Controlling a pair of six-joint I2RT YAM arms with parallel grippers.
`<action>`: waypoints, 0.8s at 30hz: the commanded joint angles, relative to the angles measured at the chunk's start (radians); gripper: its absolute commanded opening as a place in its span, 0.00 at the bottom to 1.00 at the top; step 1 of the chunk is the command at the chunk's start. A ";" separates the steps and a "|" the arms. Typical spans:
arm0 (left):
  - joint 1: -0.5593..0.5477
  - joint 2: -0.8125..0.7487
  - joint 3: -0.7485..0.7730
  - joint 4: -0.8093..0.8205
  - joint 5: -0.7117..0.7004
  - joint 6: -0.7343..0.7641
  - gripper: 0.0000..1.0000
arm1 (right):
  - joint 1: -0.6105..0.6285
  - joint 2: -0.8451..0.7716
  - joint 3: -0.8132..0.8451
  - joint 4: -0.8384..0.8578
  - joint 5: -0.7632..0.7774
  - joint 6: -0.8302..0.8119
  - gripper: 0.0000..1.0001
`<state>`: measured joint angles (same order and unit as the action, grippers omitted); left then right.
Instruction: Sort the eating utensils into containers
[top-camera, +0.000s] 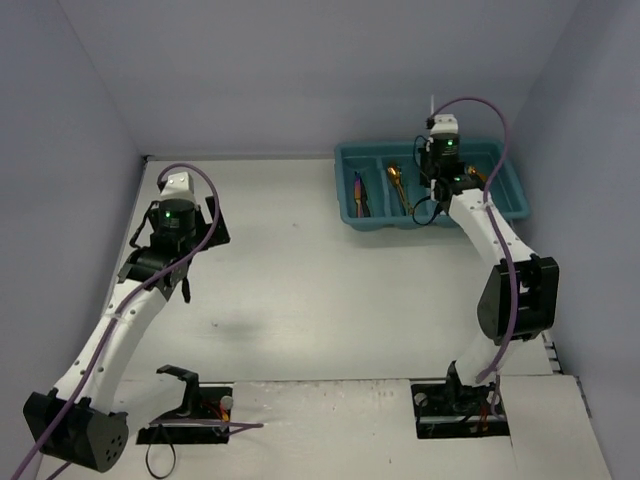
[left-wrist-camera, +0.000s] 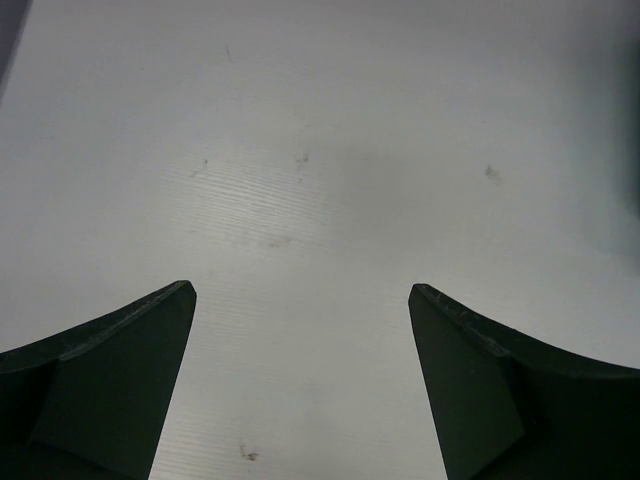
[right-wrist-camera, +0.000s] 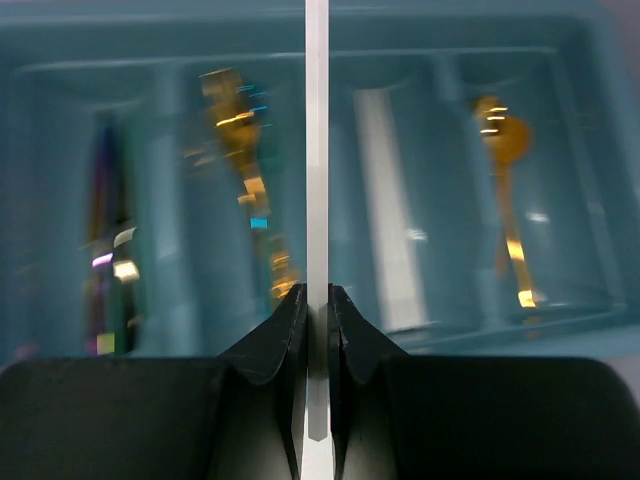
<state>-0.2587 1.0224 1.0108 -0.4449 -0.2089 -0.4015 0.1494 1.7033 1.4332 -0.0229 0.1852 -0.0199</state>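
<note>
Pretty bare setup tbh, just a plain white table (top-camera: 300, 290) with a few faint scuffs, boxed in by pale bluish-grey panels: left wall (top-camera: 50, 150) at 9 o'clock, back wall (top-camera: 320, 70) at 12, right wall (top-camera: 600, 120) at 3, all under soft even light.

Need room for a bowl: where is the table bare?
The table is bare between left arm and right arm, and left of the tray. The tray is crowded: utensils inside, right end effector holding a white utensil above.

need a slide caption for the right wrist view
Right gripper holds a slim white utensil above the teal tray, gold utensils and purple utensils lying in separate compartments.
</note>
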 joint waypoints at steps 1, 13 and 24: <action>0.008 -0.043 -0.060 -0.010 -0.073 0.114 0.86 | -0.110 0.115 0.115 0.040 0.011 -0.077 0.07; 0.009 -0.056 -0.062 -0.010 -0.093 0.110 0.86 | -0.145 0.314 0.194 0.035 -0.056 -0.048 0.48; 0.019 -0.097 -0.061 -0.016 -0.097 0.112 0.86 | -0.146 -0.137 0.014 0.027 -0.063 0.082 0.79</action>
<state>-0.2466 0.9664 0.9210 -0.4904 -0.2832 -0.3044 0.0010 1.8081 1.4882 -0.0447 0.1290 -0.0169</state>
